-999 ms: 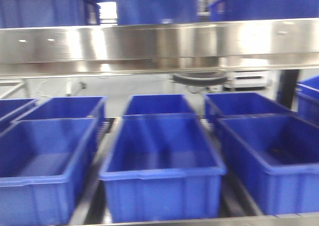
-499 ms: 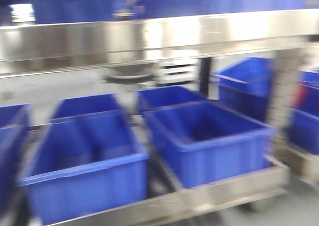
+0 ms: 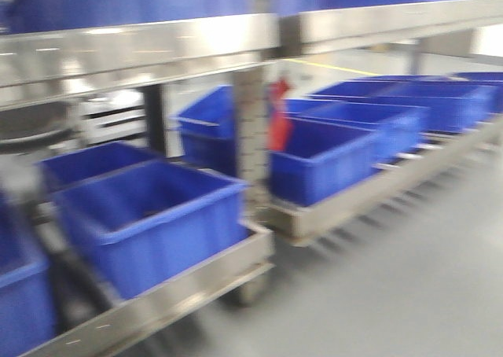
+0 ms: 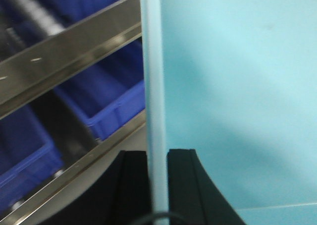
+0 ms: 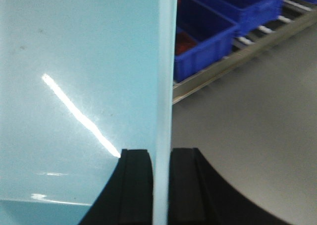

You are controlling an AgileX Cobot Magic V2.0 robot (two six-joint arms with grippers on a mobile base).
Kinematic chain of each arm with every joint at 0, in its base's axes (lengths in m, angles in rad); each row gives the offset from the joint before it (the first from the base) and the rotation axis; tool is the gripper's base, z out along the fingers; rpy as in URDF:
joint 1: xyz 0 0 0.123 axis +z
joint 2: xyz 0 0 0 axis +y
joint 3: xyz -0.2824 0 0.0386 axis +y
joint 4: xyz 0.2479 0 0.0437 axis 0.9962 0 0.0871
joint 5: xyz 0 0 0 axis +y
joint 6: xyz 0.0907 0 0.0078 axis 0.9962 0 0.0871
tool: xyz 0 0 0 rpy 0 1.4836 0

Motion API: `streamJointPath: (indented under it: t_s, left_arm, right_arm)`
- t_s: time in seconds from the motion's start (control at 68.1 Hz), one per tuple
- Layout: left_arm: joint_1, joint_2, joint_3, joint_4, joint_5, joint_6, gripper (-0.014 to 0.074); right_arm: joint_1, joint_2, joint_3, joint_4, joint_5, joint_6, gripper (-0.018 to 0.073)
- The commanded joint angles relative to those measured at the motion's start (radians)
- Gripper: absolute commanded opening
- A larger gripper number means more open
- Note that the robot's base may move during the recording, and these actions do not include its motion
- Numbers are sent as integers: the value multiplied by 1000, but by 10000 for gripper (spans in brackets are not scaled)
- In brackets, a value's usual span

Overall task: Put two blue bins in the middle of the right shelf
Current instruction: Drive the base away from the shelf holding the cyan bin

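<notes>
Notably pale-blue, glossy, thin-edged bin wall (image 5: 74, 86).

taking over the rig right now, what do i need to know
Left tool: shut on the upright wall of a light blue bin.
Right tool: shut on a wall too, apparently of the same bin.
The front view is blurred. The right shelf shows dark blue bins on its middle level.
Done: the bin is gripped by both arms and is not on any shelf.
Left: set it on the right shelf's middle level. I cannot tell whether one bin or two stacked bins are held.
</notes>
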Motion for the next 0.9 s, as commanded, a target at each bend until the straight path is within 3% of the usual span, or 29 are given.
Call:
streamJointPath:
  t_s: [0.0,0.881]
  left_arm:
    - [1,-19,-19,42,-45,-5,-111]
    - [1,-19,-19,42,-45,-5,-111]
  right_arm:
    - [-1,-21,-22,-44,-91,-16,-166]
    - [-1,-21,-22,-44,-91,-16,-166]
